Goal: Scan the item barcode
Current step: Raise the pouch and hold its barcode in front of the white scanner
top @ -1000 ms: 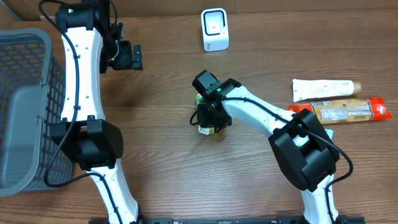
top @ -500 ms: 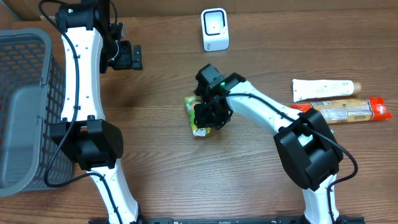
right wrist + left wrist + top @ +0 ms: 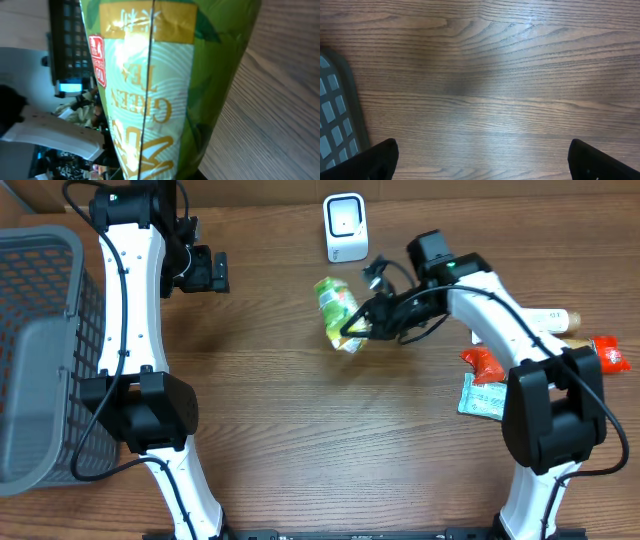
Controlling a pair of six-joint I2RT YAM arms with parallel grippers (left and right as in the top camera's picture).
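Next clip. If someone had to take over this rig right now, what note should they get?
Left hand: open, empty, over bare table near the basket.
Right hand: shut on the tea pouch, held up in front of the scanner, not touching it.
Done: the pouch is in hand, close to the scanner.
Left: face the barcode to the scanner. No barcode shows in any view, so I cannot tell if it has scanned. A tube and other packets lie on the table at the right.
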